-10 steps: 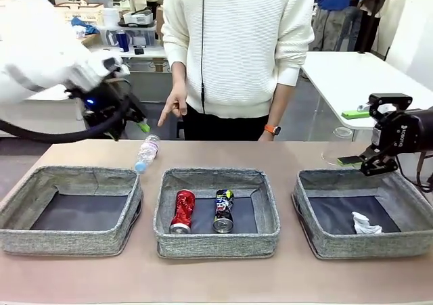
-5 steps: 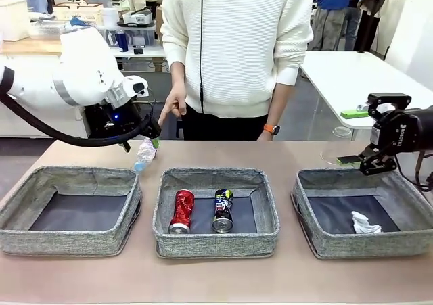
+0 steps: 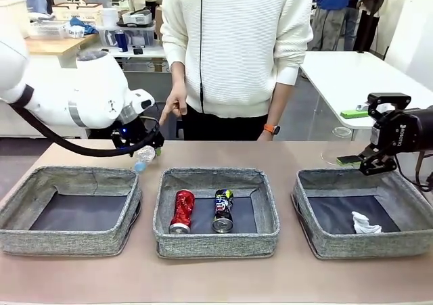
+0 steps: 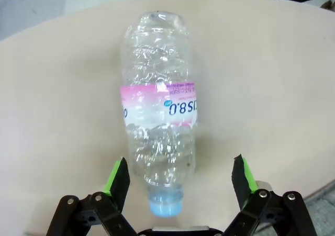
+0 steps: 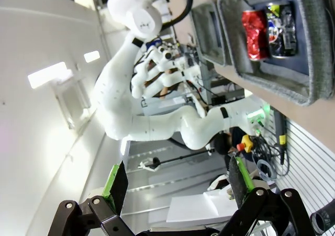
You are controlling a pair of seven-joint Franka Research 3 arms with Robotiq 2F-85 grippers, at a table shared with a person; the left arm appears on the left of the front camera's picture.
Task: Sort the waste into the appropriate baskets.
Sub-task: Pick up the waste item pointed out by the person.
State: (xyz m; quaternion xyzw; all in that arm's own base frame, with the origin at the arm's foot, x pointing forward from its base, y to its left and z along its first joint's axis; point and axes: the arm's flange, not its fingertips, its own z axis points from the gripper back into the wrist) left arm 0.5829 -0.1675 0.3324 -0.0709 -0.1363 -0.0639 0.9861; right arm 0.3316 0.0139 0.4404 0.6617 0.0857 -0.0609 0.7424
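The clear plastic bottle (image 4: 159, 115) with a pink label lies on the table, cap towards me, between the fingers of my open left gripper (image 4: 180, 176). From the front, the left gripper (image 3: 147, 148) is low over the bottle (image 3: 141, 159), behind the left basket (image 3: 20, 210). A red can (image 3: 183, 210) and a dark can (image 3: 222, 210) lie in the middle basket (image 3: 216, 244). A white paper wad (image 3: 365, 224) lies in the right basket (image 3: 308, 214). My right gripper (image 3: 352, 137) hangs open behind that basket, next to a faint clear cup (image 3: 336, 146).
A person in a white sweater stands at the far edge, one hand (image 3: 172, 109) pointing down near the bottle. A white table (image 3: 338, 75) stands behind on the right. Bare tabletop lies in front of the baskets.
My left arm has swung right and down, bringing its open gripper over the bottle. The right arm, cans and wad have not moved.
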